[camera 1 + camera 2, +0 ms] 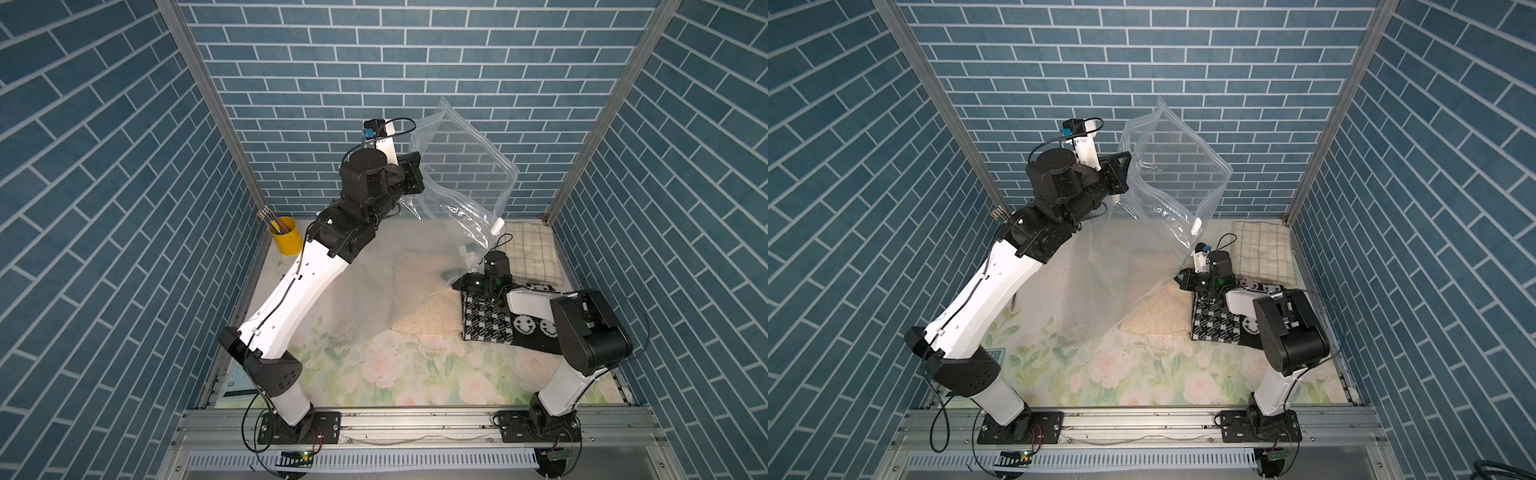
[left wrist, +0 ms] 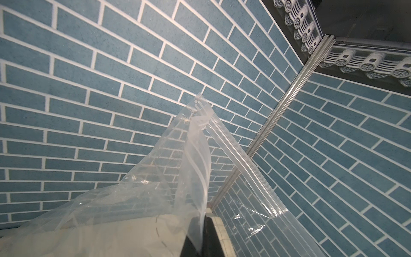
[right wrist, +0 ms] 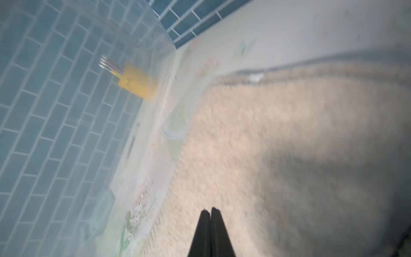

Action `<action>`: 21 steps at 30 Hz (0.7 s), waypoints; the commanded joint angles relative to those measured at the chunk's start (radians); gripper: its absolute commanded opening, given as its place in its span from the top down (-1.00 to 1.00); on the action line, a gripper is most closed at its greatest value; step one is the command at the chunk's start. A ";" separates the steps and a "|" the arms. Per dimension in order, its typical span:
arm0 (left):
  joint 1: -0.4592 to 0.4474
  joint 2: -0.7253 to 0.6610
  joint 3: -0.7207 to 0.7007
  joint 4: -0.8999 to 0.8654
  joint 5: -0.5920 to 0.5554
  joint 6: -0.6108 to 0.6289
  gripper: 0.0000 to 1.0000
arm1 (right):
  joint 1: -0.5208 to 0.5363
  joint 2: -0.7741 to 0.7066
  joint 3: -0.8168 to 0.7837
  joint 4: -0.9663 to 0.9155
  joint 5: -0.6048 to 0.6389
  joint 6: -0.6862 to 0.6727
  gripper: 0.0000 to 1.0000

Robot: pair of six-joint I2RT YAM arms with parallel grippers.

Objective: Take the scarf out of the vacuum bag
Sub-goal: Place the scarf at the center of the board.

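- The vacuum bag [image 1: 457, 174] is held raised above the floral tabletop [image 1: 395, 374].
- The left end effector [image 2: 204, 222] is clamped on the bag's clear plastic.
- The right end effector [image 3: 210, 210] is closed, low at the bag's lower corner; whether plastic is pinched cannot be told.
- A black-and-white patterned scarf [image 1: 486, 324] is laid outside the bag, beside a beige fluffy cloth [image 1: 424, 320].

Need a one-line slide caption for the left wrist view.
Left gripper pinching the clear vacuum bag, its zip edge raised against the blue brick wall.
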 commanded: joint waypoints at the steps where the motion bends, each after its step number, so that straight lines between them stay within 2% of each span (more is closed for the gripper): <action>1: 0.006 -0.041 -0.004 0.049 0.002 0.001 1.00 | 0.031 0.072 -0.034 -0.073 0.040 -0.034 1.00; 4: 0.005 -0.043 0.002 0.042 0.000 0.004 1.00 | 0.046 0.110 -0.032 -0.096 0.059 -0.033 1.00; 6: 0.006 -0.045 0.007 0.038 -0.002 0.005 1.00 | 0.048 0.084 -0.046 -0.078 0.056 -0.024 1.00; 15: 0.005 -0.026 0.026 0.006 -0.004 0.006 1.00 | 0.023 -0.248 -0.039 -0.091 0.135 -0.017 1.00; 18: 0.005 -0.034 0.004 0.012 -0.001 0.005 1.00 | 0.009 -0.361 -0.023 -0.161 0.239 -0.043 1.00; 21: 0.006 -0.044 -0.026 0.025 0.000 0.003 1.00 | 0.004 -0.464 0.004 -0.278 0.416 -0.098 1.00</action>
